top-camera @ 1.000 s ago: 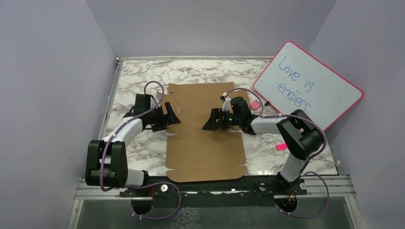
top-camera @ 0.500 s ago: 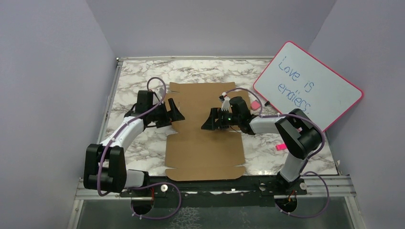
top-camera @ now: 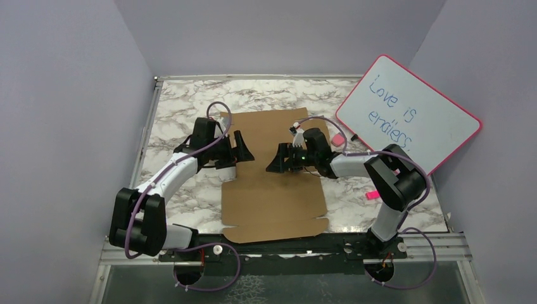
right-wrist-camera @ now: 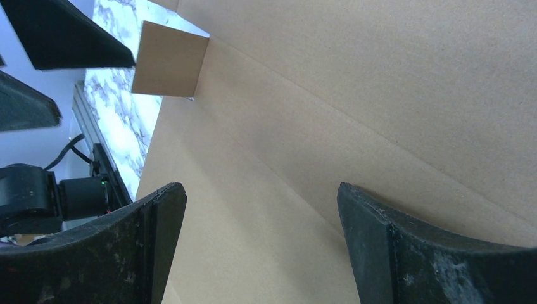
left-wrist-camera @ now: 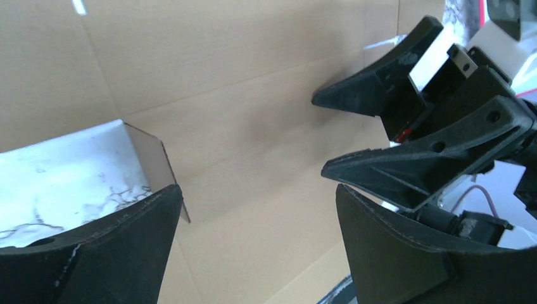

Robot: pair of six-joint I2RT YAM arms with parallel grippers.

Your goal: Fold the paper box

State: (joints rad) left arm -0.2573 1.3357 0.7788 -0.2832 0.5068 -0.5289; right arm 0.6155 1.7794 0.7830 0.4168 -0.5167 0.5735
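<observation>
Brown sheet mid marble table: watching paper box lying flat, side flap standing up. Hovering over its left part with left gripper, jaws apart, gripping nothing. Facing it with right gripper, jaws likewise spread, low over cardboard

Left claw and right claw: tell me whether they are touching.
Apart. The top view shows the left claw and the right claw facing each other over the cardboard sheet, with a bare strip of it between their tips.
</observation>
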